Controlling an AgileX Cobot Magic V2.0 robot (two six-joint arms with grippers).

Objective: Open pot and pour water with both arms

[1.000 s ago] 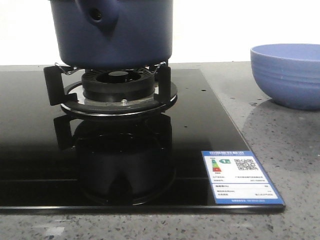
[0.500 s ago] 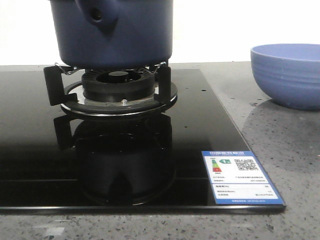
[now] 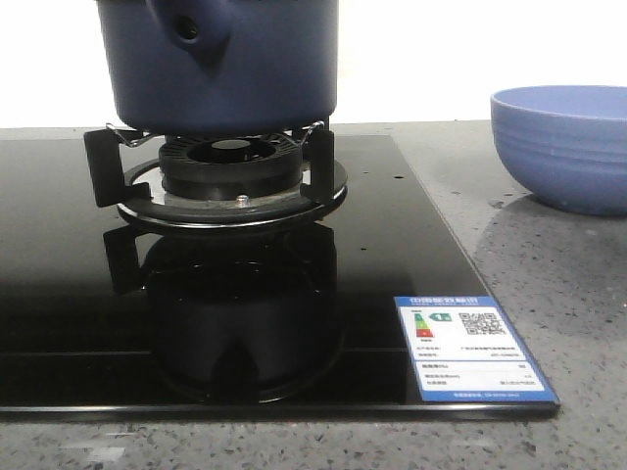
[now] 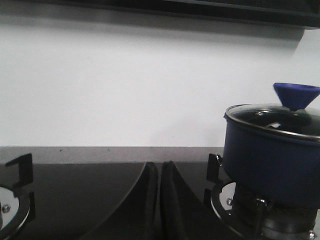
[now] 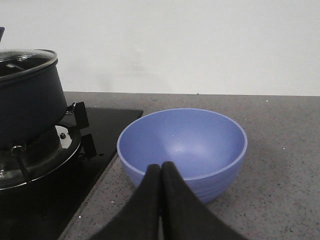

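Observation:
The dark navy pot (image 3: 220, 64) stands on the burner stand (image 3: 230, 176) of the black glass hob, its hollow nub (image 3: 191, 29) facing the front camera. In the left wrist view the pot (image 4: 272, 155) carries a glass lid with a blue cone knob (image 4: 295, 95). My left gripper (image 4: 159, 167) is shut with nothing in it, low over the hob and off to the pot's side. The right gripper (image 5: 161, 170) is also shut and empty, just in front of the periwinkle bowl (image 5: 182, 150). The pot (image 5: 27, 95) shows at the edge of that view. Neither gripper appears in the front view.
The ribbed periwinkle bowl (image 3: 563, 147) sits on the grey speckled counter (image 3: 549, 284) right of the hob. A blue energy label (image 3: 470, 348) is stuck on the hob's front right corner. A second burner stand (image 4: 15, 190) lies on the far side of my left gripper. A white wall stands behind.

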